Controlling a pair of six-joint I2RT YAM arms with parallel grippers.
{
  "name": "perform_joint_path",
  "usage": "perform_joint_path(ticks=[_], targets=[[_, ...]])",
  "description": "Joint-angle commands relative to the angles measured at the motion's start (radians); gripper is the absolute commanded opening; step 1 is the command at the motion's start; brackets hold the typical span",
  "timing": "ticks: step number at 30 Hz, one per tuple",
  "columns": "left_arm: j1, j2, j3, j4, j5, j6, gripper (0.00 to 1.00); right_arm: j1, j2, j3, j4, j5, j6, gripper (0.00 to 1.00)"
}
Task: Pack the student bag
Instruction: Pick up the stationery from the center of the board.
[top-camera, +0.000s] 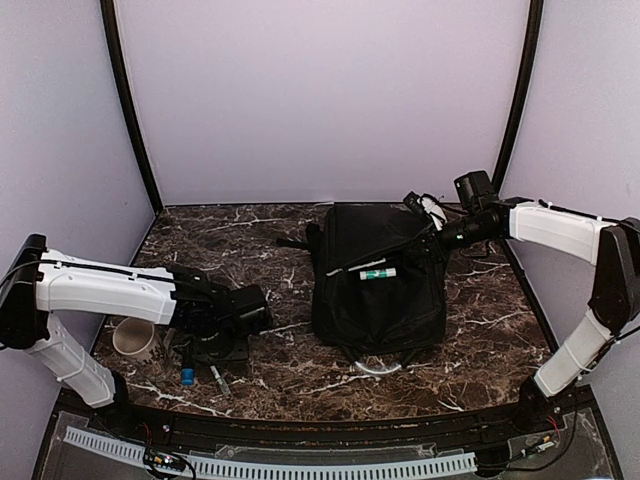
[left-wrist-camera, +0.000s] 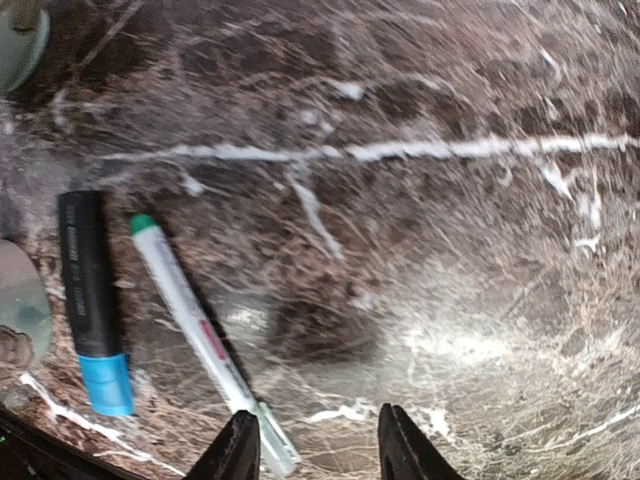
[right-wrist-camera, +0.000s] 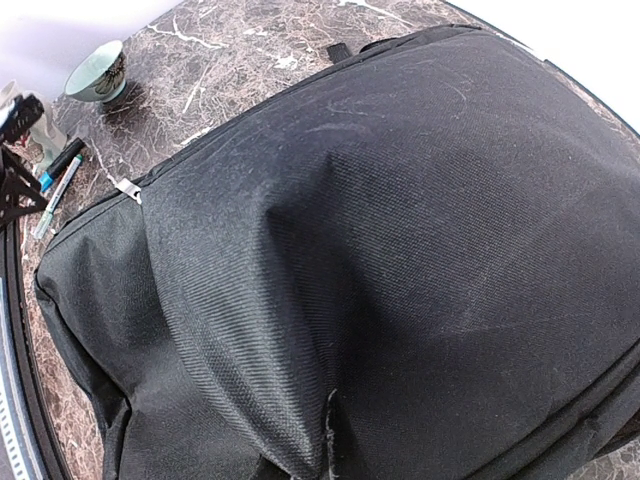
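Student bag (top-camera: 378, 285) lies flat on the marble table (top-camera: 250, 235), a bit R of centre, its far edge near the back wall and its R side well short of the table's R edge. A stretch of marble lies betw. the bag's L side and the L gripper (top-camera: 215, 345), and a narrower strip runs along the near edge. A white-green pen (top-camera: 375, 270) rests on top of the bag. L arm reaches in low from the L, wrist pointing down at the tabletop; jaws stand apart w/ nothing betw. them, well apart from the bag. Just beside it lie a white marker (left-wrist-camera: 195, 335), its lower end by one finger (left-wrist-camera: 240, 452), and a black marker w/ blue cap (left-wrist-camera: 92, 300); a cup (top-camera: 135, 340) stands near. R arm stretches across from the R, R gripper (top-camera: 427, 213) at the bag's far R corner; its fingers are out of the wrist view, where black fabric fills the frame, so can't tell its grip.
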Motion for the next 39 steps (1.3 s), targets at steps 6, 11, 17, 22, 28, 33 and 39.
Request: perform_joint_path(ticks=[6,11,17,22,28,33,39], targets=[[0.079,-0.140,-0.108,0.015,0.007,0.038,0.43,0.001,-0.006,0.017,0.071,-0.064,-0.002,0.00],[0.112,-0.171,-0.159,0.087,0.061,0.039,0.46,0.001,-0.006,0.018,0.071,-0.063,-0.002,0.00],[0.126,-0.149,-0.201,0.120,0.108,0.000,0.45,0.002,-0.007,0.016,0.071,-0.057,-0.003,0.00],[0.139,-0.147,-0.217,0.130,0.117,-0.031,0.43,0.001,-0.006,0.016,0.071,-0.056,-0.004,0.00],[0.159,-0.135,-0.244,0.165,0.152,-0.035,0.42,0.001,-0.006,0.015,0.069,-0.056,-0.003,0.00],[0.165,-0.123,-0.263,0.180,0.166,-0.042,0.40,0.002,-0.008,0.015,0.068,-0.054,-0.003,0.00],[0.170,-0.105,-0.251,0.219,0.164,0.008,0.31,0.001,-0.008,0.015,0.069,-0.053,-0.004,0.00]])
